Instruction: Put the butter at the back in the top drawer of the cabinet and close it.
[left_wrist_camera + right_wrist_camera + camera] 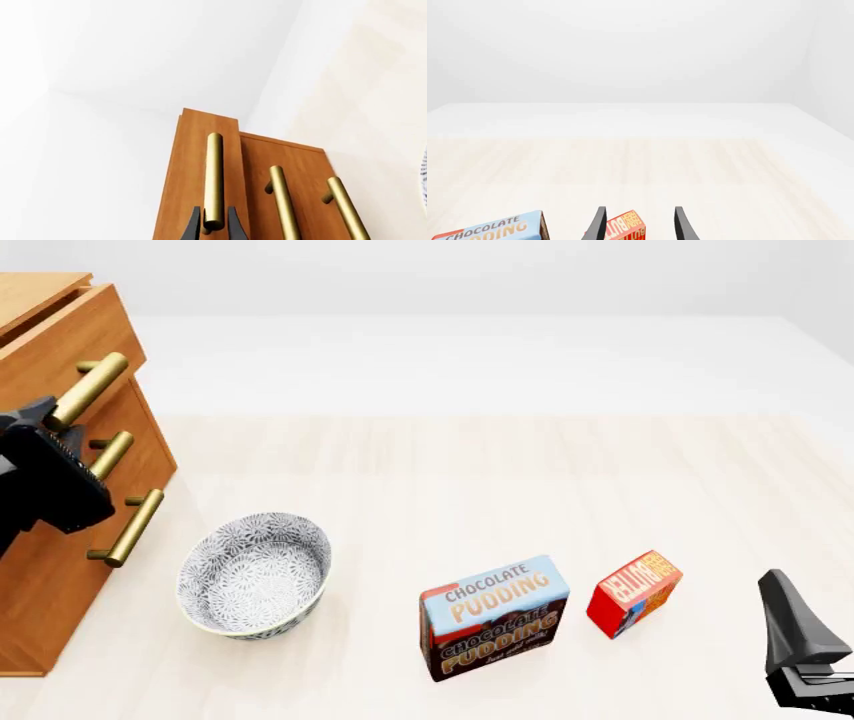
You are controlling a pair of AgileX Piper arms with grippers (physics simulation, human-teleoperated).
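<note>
Standing on the table [534, 470] just right of the pudding box [495, 618], the butter [634, 592] sits right ahead of my right gripper [637, 227], whose fingers are spread apart and hold nothing. My left gripper [213, 227] straddles the brass handle [214, 175] of the top drawer [60, 345], pulled slightly out of the cabinet [54, 570]; whether it pinches the bar I cannot tell.
</note>
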